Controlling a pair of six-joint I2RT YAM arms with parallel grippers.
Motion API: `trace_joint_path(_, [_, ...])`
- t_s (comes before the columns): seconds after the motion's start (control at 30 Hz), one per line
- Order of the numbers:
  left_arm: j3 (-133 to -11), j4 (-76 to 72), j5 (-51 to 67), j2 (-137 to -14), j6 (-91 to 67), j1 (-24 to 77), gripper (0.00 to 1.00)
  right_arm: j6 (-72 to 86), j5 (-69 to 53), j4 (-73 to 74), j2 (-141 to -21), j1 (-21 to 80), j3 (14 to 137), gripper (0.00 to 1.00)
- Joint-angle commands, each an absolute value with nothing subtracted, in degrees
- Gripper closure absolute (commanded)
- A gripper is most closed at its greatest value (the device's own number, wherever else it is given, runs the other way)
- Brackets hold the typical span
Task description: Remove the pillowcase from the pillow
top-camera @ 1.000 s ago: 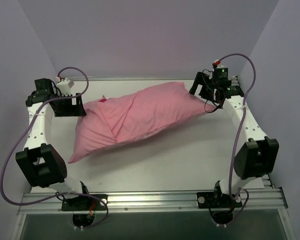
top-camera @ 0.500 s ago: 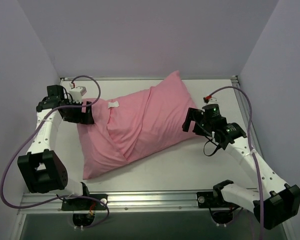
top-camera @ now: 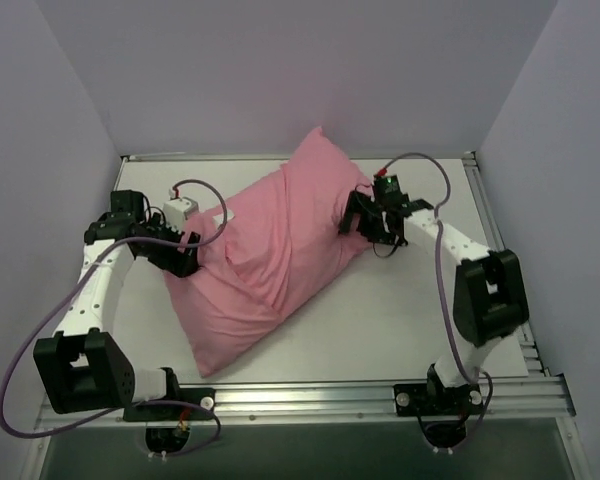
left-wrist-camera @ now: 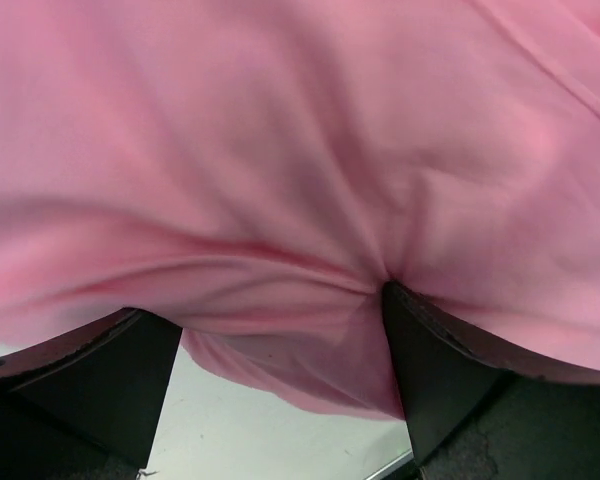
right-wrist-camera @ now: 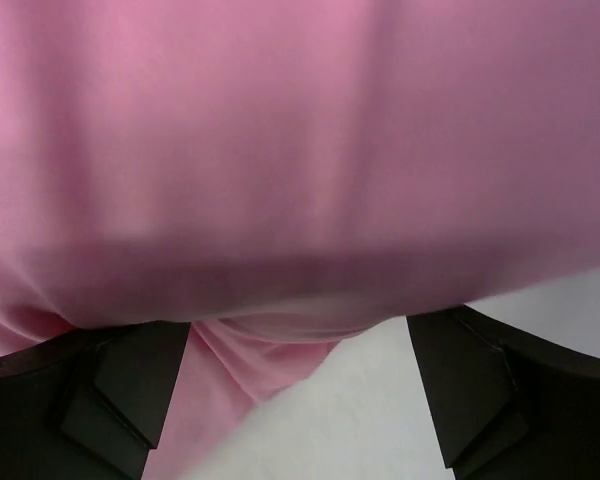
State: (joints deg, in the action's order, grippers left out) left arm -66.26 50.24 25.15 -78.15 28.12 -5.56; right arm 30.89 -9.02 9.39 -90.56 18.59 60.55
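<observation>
The pink pillowcase (top-camera: 270,250) covers the pillow, which lies plump and diagonal on the table, one corner at the back centre and one at the front left. The white pillow itself is hidden inside. My left gripper (top-camera: 192,258) presses into the left edge; in the left wrist view pink fabric (left-wrist-camera: 300,150) bulges between its wide-apart fingers (left-wrist-camera: 130,380), so the gripper (left-wrist-camera: 275,305) is open. My right gripper (top-camera: 358,222) sits against the right side. In the right wrist view the fabric (right-wrist-camera: 300,150) hangs just above the open gripper (right-wrist-camera: 300,325), with a loose fold (right-wrist-camera: 240,370) on the table.
The white table (top-camera: 410,320) is boxed in by pale walls at the back and both sides. A metal rail (top-camera: 310,400) carries the arm bases along the near edge. Purple cables loop from both wrists, the left one arching close to the pillow.
The pillow has turned from lying nearly crosswise to a steep diagonal. Both grippers have moved inward onto its sides; the right arm swung round from the back right corner.
</observation>
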Motion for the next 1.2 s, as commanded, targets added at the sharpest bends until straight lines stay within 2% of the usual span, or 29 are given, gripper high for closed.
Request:
trace_joint_path(0.0, [-64.1, 60.2, 31.9, -73.9, 39.2, -1.0, 0.11, 30.2, -12.6, 1.3, -104.5, 18.2, 80.2, 0.08])
trace_joint_path(0.2, [-65.7, 65.7, 36.9, -68.3, 39.9, 21.1, 0.09, 33.2, -22.0, 6.6, -128.1, 23.7, 119.0, 0.13])
trace_joint_path(0.23, [-66.2, 65.7, 38.0, -68.0, 39.8, 25.7, 0.09, 33.0, -22.8, 7.4, -130.1, 26.3, 122.6, 0.13])
trace_joint_path(0.33, [-70.4, 68.5, 42.1, -71.0, 40.4, 26.3, 0.08, 32.9, -24.3, 5.6, -133.3, 29.4, 128.3, 0.13])
trace_joint_path(0.5, [-79.3, 71.7, 49.8, -75.1, 40.0, 26.4, 0.03, 31.6, -16.6, 2.9, -126.1, 29.0, 121.8, 0.10])
trace_joint_path(0.67, [-87.4, 71.3, 49.4, -76.9, 35.0, 26.2, 0.03, 24.8, -9.9, 9.2, -116.9, 26.2, 119.8, 0.09])
trace_joint_path(0.8, [-87.6, 58.8, 38.3, -77.4, 25.9, 26.0, 0.07, 21.3, -3.7, 12.7, -107.1, 26.5, 112.1, 0.09])
trace_joint_path(0.83, [-86.9, 55.9, 31.2, -77.5, 24.6, 26.1, 0.07, 21.4, -2.8, 12.4, -104.4, 26.7, 109.0, 0.09])
trace_joint_path(0.93, [-84.8, 48.0, 20.2, -78.8, 21.5, 26.6, 0.06, 24.2, -1.6, 9.3, -93.2, 28.0, 93.2, 0.09])
trace_joint_path(1.0, [-85.9, 44.9, 17.1, -81.3, 20.7, 27.2, 0.03, 29.2, -0.8, 7.7, -84.8, 29.0, 81.2, 0.11])
trace_joint_path(1.1, [-88.9, 42.6, 14.9, -85.2, 19.9, 28.1, 0.03, 35.4, 0.2, 4.7, -76.4, 32.2, 69.4, 0.16])
trace_joint_path(1.17, [-90.1, 42.1, 14.2, -88.1, 20.4, 29.3, 0.03, 37.2, 4.3, 4.9, -73.8, 37.0, 66.8, 0.17])
